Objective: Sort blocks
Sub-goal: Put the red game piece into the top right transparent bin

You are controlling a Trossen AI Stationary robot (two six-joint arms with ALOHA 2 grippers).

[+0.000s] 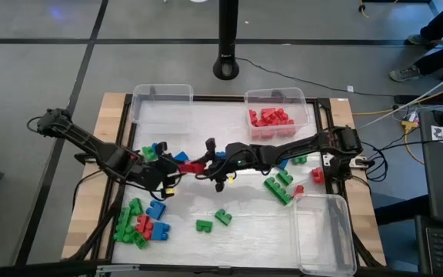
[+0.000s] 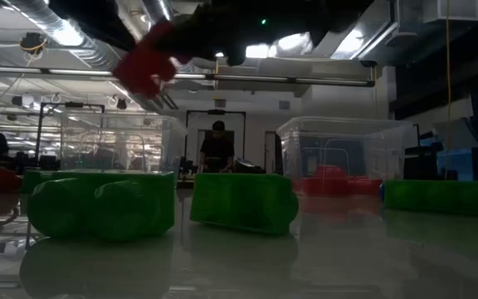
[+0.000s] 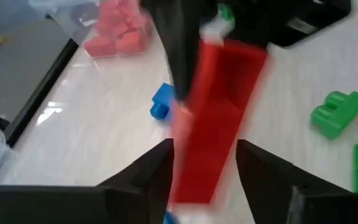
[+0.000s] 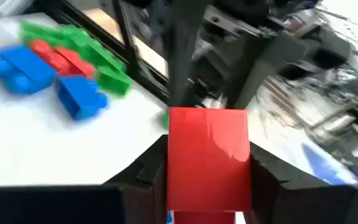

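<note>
Right fingers: the right gripper (image 4: 209, 180) is clenched on a long red studded plastic brick (image 4: 208, 155); in the right wrist view its two dark fingers (image 4: 149, 167) press against the brick's two long sides
Left fingers: the left gripper (image 3: 205, 163) stands released, its fingers (image 3: 159, 167) just clear of the same red brick on either side, so the brick passes between them without being squeezed
Where the brick is: lifted off the pale desk (image 1: 244, 219) near its middle, between the two arms, which meet there in the high view; the low view shows it red and raised above the surface
Other blocks: loose green, blue and red plastic bricks (image 1: 141, 223) in a heap near the desk's left front, more green ones (image 1: 278, 188) right of centre, and a batch of red bricks (image 1: 271, 118) already in the clear plastic bin (image 1: 308, 98) at the back right
Likely weight: light, hollow moulded plastic, little load for either arm
Stiffness: rigid, should not give under a firm pinch
Surface: smooth and glossy, so it could twist or slip if held only near one end
Where to hold: across the flat long sides, near the middle of its length, studs left free
Step in hand: looks like a hand-over, with the right arm now carrying it
Risk: a long brick held at its end may pivot on the way to a bin
</note>
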